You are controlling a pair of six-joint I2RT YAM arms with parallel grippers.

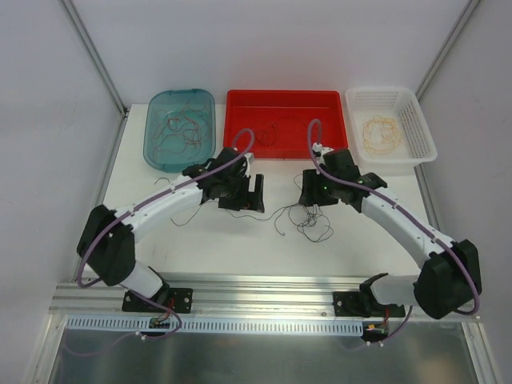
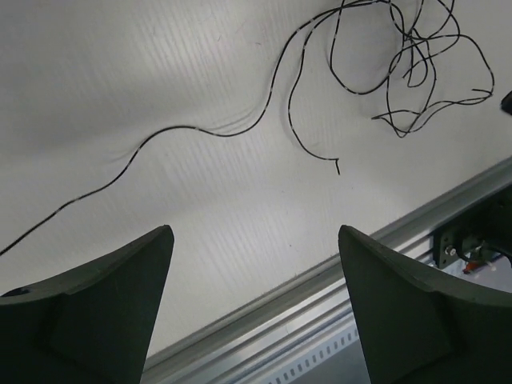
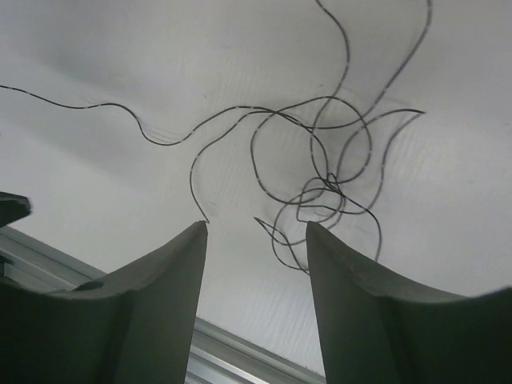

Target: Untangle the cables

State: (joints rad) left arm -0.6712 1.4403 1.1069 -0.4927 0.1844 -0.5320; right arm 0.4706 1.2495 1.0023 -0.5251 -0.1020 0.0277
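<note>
A tangle of thin dark cables (image 1: 310,222) lies on the white table between the two arms, and one long strand trails left toward the left arm. In the left wrist view the tangle (image 2: 410,38) sits at the upper right, well beyond my left gripper (image 2: 254,232), which is open wide and holds nothing. My right gripper (image 3: 256,228) hovers right over the knot (image 3: 320,192), jaws open, with loose cable ends lying on the table just past its tips. In the top view my left gripper (image 1: 254,192) and right gripper (image 1: 308,194) face each other over the table's middle.
Three containers line the back edge: a teal bin (image 1: 157,144) with brownish cables, a red bin (image 1: 240,108) with a dark cable, and a white basket (image 1: 416,120) with yellow cables. An aluminium rail (image 1: 264,288) runs along the near edge.
</note>
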